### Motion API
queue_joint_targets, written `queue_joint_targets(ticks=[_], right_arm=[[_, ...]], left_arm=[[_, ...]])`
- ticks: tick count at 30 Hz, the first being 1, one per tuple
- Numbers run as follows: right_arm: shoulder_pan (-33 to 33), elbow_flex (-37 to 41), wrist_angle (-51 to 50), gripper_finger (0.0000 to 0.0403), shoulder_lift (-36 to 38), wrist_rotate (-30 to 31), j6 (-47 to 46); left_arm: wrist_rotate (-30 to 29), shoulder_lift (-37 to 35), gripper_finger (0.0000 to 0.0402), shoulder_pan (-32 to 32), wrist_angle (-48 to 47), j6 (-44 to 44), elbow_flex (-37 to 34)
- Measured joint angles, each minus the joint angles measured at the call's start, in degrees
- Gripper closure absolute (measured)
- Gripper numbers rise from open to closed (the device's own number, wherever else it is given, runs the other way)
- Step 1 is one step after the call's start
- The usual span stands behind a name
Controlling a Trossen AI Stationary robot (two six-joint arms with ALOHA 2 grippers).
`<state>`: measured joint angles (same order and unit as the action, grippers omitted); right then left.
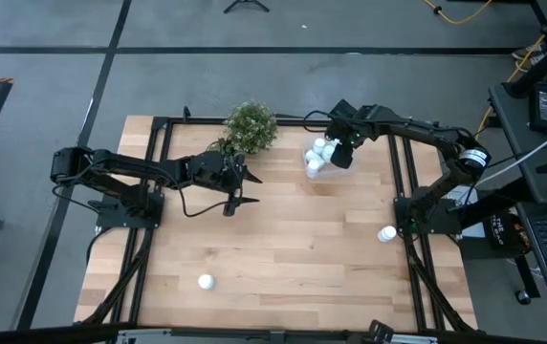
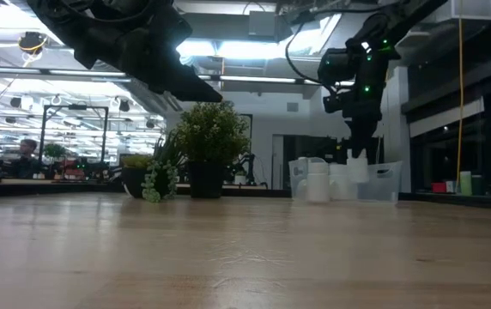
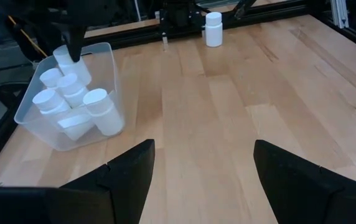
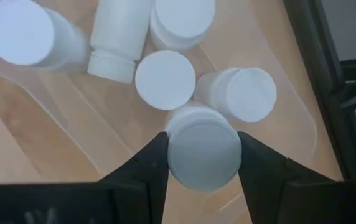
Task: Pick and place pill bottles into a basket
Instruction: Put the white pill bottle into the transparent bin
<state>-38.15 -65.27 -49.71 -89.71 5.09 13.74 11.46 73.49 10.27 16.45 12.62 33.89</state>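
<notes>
The right gripper (image 4: 203,155) hung over the basket (image 3: 112,74) near the tabletop's far edge, beside the plant (image 1: 251,125), its fingers pinching a bottle (image 4: 203,152) by the sides, cap toward the wrist camera. Five other bottles (image 3: 72,102) already sat in the basket, some upright, some tipped; the held one looked about to join them.

Two bottles remained out: one (image 1: 386,233) standing near the right edge, another (image 1: 206,281) toward the near-left corner. So the job seemed well past halfway, with one drop pending and two pickups left.

The left gripper (image 1: 240,189) waited above the tabletop's left-middle, fingers spread and holding nothing.

No brand, label or writing could be read on any bottle or on the basket; the bottles showed plain white wherever they faced a camera.
</notes>
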Motion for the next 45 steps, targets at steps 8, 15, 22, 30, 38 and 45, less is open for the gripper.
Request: queue_joint_targets(ticks=[8, 15, 22, 30, 38, 45], right_arm=[[0.0, 4.92, 6.1, 0.0253, 0.13, -0.08, -0.35], [0.0, 6.64, 9.25, 0.0253, 0.13, -0.21, 0.09], [0.0, 6.66, 9.36, 0.0253, 0.15, -0.22, 0.05], [0.0, 6.66, 9.44, 0.0158, 0.2, -0.21, -0.3], [0.0, 6.66, 9.74, 0.0144, 0.2, -0.21, 0.11], [0.0, 4.24, 7.08, 0.0205, 3.19, -0.19, 2.08]], left_arm=[[0.0, 0.01, 0.0135, 0.0, -0.02, -1.11, 0.0], [-0.01, 0.01, 0.0135, 0.01, 0.0, -1.37, 0.0], [0.0, 0.0, 0.0135, 0.01, 0.0, -1.38, 0.0], [0.0, 0.0, 0.0135, 0.01, 0.0, -1.46, 0.0], [0.0, 0.0, 0.0135, 0.0, 0.0, -1.57, 0.0], [0.02, 0.0, 0.0135, 0.0, -0.47, -1.57, 0.0]])
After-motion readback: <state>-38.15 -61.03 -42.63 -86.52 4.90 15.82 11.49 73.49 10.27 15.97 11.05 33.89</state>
